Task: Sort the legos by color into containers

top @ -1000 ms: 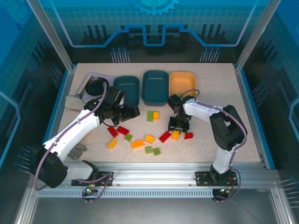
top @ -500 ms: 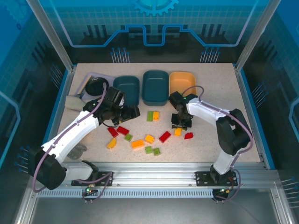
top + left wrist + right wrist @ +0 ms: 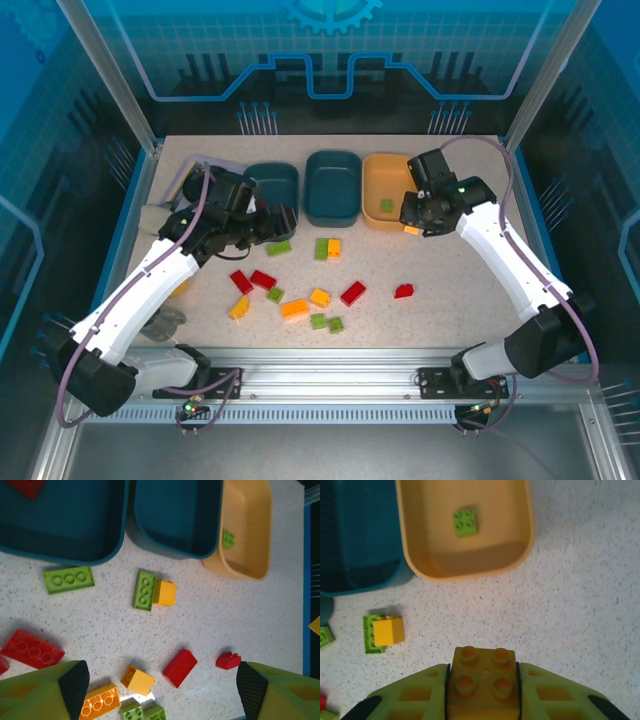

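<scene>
Orange-yellow brick [image 3: 483, 672] has left the table: the right gripper [image 3: 482, 695] now pinches it tight and has carried it beside the orange tub [image 3: 530, 525], where one green brick [image 3: 465, 522] lies. The left gripper [image 3: 162, 682], fingers wide and empty, hovers near the left teal tub [image 3: 100, 559]. Most legos remain unsorted.

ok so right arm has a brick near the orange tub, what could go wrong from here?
1. The orange tub already holds a green square brick; dropping the right gripper's orange-yellow brick there would mix colours.
2. That gripper looks short of the tub's near rim; an early release may hit the table.
3. Near the open left gripper, a long green brick touches a yellow cube; grabbing one could drag the other.
</scene>
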